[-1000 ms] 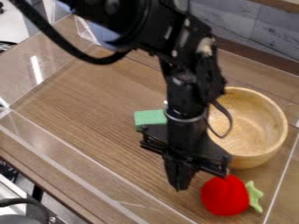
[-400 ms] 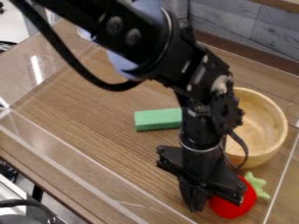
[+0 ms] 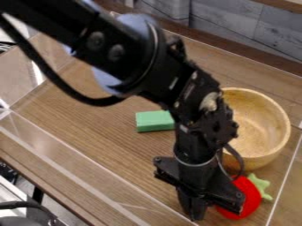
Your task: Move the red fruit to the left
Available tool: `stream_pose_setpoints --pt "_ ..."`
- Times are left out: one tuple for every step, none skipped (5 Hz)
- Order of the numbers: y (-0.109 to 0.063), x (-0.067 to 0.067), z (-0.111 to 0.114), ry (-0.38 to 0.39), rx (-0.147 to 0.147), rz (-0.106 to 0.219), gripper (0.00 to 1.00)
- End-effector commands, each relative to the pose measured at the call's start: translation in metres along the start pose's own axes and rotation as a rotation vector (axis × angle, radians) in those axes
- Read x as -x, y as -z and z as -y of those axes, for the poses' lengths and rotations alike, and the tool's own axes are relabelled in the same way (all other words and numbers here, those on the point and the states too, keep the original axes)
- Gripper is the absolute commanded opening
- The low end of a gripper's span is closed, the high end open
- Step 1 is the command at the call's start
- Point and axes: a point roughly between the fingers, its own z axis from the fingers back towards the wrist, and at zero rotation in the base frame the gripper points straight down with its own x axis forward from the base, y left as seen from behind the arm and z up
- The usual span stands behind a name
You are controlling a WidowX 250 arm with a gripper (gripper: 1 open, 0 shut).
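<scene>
A: In the one camera view, where does the black robot hand [image 3: 197,210] stand now?

B: It points straight down at the near right of the wood-grain counter [image 3: 83,115], its tip low against the small round bright red toy fruit with the green leafy cap [image 3: 238,199]. A second ago the hand hung beside the fruit, to the picture's left of it, with the whole fruit showing. Since then the arm has swung over toward the right and down, and its dark bulk now hides the left part of the fruit.

A: And the fingers?

B: They are drawn fully together into a single narrow tip. They do not appear to have hold of anything; whether the tip actually touches the fruit cannot be told.

A: What does that mean for the job?

B: The fruit has stayed near the right edge, in front of the round light wooden bowl [image 3: 262,124], so nothing is moved to the left yet. With the fingers closed, a leftward push looks likelier than a lift, past the flat green rectangular block [image 3: 154,120].
</scene>
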Motion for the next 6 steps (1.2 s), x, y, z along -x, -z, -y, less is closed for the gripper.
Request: stream_pose_setpoints --pt "0.003 -0.001 0.005 -0.001 0.017 0.048 0.0" --pt "0.006 -0.008 0.002 0.025 0.024 0.051 0.0" --pt "0.006 -0.016 -0.001 0.048 0.022 0.053 0.0" --pt "0.006 -0.014 0.008 0.058 0.02 0.062 0.0" --pt "0.007 -0.012 0.017 0.065 0.016 0.067 0.0" --pt "0.007 -0.012 0.025 0.075 0.017 0.065 1.0"
